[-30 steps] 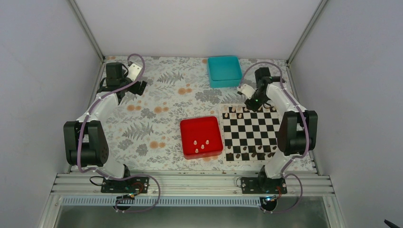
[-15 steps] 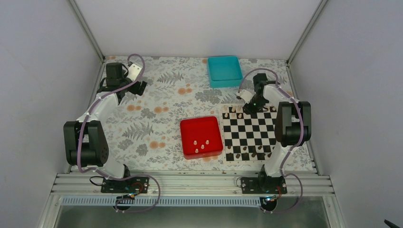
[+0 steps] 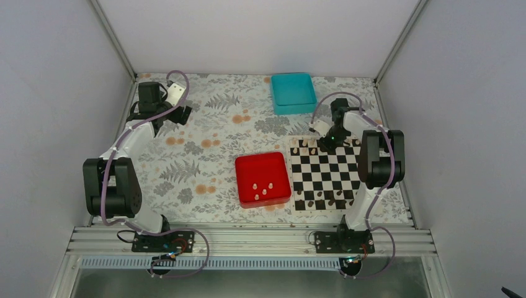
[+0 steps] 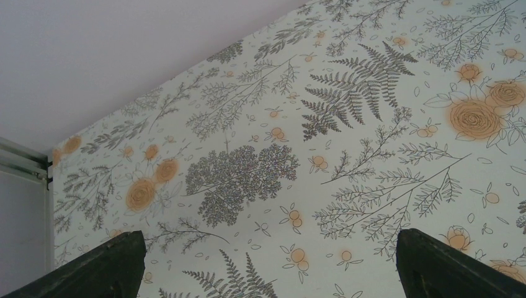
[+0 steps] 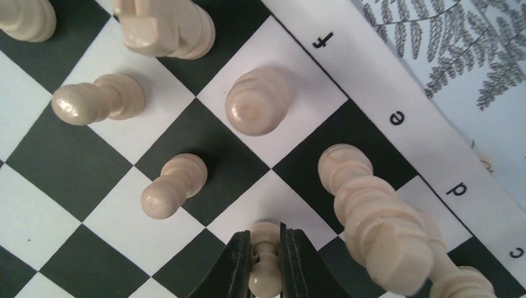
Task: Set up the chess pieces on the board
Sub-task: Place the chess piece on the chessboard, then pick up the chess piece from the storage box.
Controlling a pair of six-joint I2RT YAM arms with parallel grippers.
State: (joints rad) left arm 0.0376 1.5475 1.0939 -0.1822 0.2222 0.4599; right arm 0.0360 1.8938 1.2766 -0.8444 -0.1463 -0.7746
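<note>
A red tray point(image 3: 263, 162) lies just left of the chessboard point(image 3: 329, 171) and holds four pale chess pieces point(image 3: 264, 192), loosely grouped in its half nearer the arm bases; a teal tray point(image 3: 293, 92) sits beyond the chessboard's far left corner, apart from it; more pale pieces stand along the chessboard's far rows, and dark brown pieces point(image 3: 319, 200) line its near edge. The right arm bends with its elbow raised over the chessboard's right side, its wrist pointing down at the far rows; the right gripper point(image 5: 265, 242) has its fingers pinched narrow around the neck of a pale pawn point(image 5: 265, 276), on the second row in from the lettered border; whether the pawn's base touches the square cannot be told. A tall pale piece point(image 5: 378, 223) stands just beside the gripper, and other pawns stand close around it. The left arm reaches well left of the chessboard; the left gripper point(image 4: 268, 234) has its fingers spread wide, holding nothing, above the floral tablecloth point(image 4: 347, 124).
</note>
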